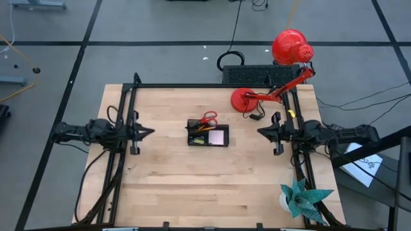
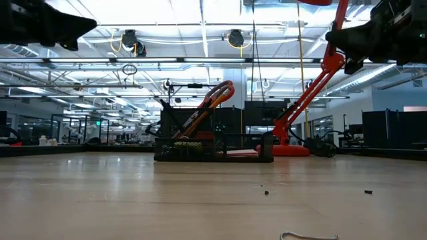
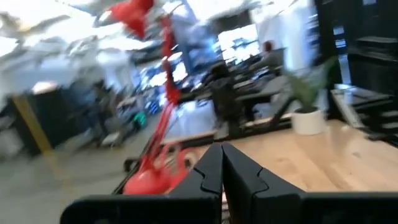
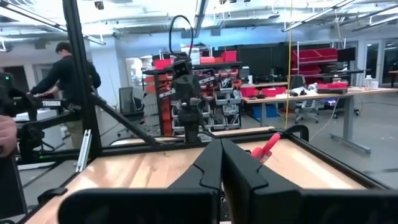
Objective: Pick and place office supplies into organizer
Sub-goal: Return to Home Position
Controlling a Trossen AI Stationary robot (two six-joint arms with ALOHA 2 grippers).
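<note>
Black desk organizer [image 1: 208,145]: stands near the middle of the wooden desk [image 1: 173,186], about midway between the two arms. Contents: red-handled scissors [image 1: 209,118], standing tilted with the handles rising above the rim on the side toward the red desk lamp [image 1: 245,99]; orange and black pencils [image 1: 200,128], leaning beside the scissors in the part nearer the left arm; pink sticky-note pad [image 1: 218,136], lying flat in the compartment nearer the right arm; a small yellow-green piece [image 1: 200,141] low in the left-arm side, possibly an eraser, too small to tell. A dark divider between the pink pad and the other items can be made out from above. In the low view the organizer's front wall [image 2: 200,155] hides everything but the scissor handles [image 2: 220,92], the pencil shafts [image 2: 193,120] and a strip of the pink pad. Left tool [image 1: 149,131]: raised at the desk's left side, well apart from the organizer, fingers pressed together with nothing between them [image 3: 221,147]. Right tool [image 1: 262,131]: at the desk's right side, near the lamp base, fingers likewise closed on nothing [image 4: 221,142]. Teal paper plant [image 1: 302,197]: at the near right corner, near the desk edge. Two dark specks [image 2: 266,193] lie on the boards; a pale object [image 2: 307,235] is cut off by the low view's bottom edge, unidentified.
</note>
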